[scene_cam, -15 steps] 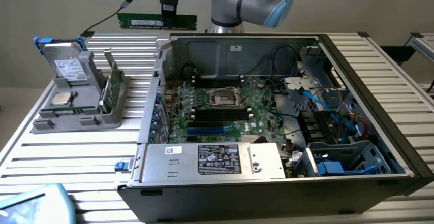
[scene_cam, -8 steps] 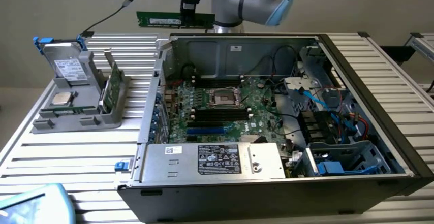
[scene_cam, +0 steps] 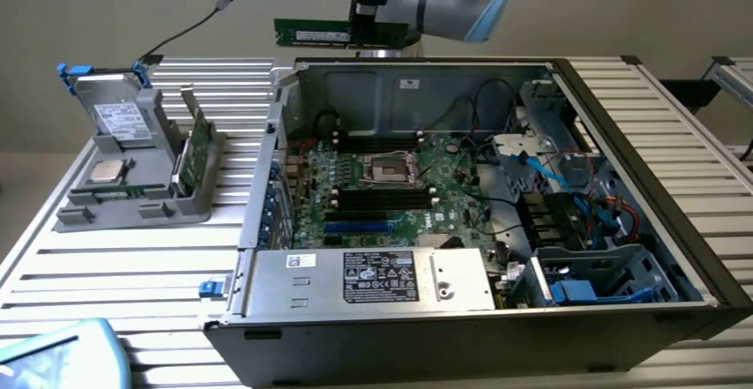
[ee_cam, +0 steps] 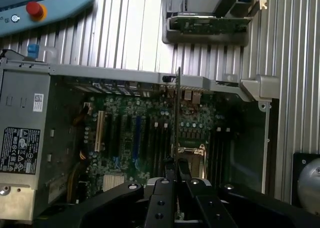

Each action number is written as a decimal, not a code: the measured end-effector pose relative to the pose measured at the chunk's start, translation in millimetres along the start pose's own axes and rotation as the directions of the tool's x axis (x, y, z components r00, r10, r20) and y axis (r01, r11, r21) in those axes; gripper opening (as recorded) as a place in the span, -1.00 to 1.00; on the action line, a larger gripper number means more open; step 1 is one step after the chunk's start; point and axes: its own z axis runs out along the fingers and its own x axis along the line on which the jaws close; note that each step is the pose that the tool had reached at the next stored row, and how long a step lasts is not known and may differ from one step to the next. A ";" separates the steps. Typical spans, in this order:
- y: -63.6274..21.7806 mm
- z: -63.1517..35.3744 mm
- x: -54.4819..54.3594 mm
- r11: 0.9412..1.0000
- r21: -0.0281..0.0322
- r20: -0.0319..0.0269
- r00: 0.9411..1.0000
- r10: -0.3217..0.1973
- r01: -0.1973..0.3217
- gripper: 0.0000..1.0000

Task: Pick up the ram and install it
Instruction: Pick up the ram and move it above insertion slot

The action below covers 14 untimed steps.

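The ram point(scene_cam: 312, 33) is a thin green stick held level in the air above the back wall of the open computer case point(scene_cam: 694, 257). My gripper point(scene_cam: 362, 29) is shut on it near its middle, a little toward the exterior view's right. In the wrist view the ram point(ee_cam: 177, 112) shows edge-on as a thin line running out from my gripper point(ee_cam: 176, 170). It hangs over the motherboard point(ee_cam: 145, 133) near the CPU socket point(ee_cam: 192, 153). Black memory slots point(scene_cam: 383, 197) lie on the motherboard point(scene_cam: 453, 204) below the socket point(scene_cam: 390, 169).
A grey fixture point(scene_cam: 83, 217) at the exterior view's left holds a wider green card point(scene_cam: 200, 146), a CPU point(scene_cam: 108, 171) and a drive point(scene_cam: 118, 117). The power supply point(scene_cam: 370, 276), cables point(scene_cam: 553, 173) and a drive cage point(scene_cam: 600, 274) crowd the case. A teach pendant point(scene_cam: 53, 354) lies at the table's front corner.
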 end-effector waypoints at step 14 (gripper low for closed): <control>-28.9 0.0 0.4 0.999 0.049 -0.002 1.000 0.012 -0.012 -0.73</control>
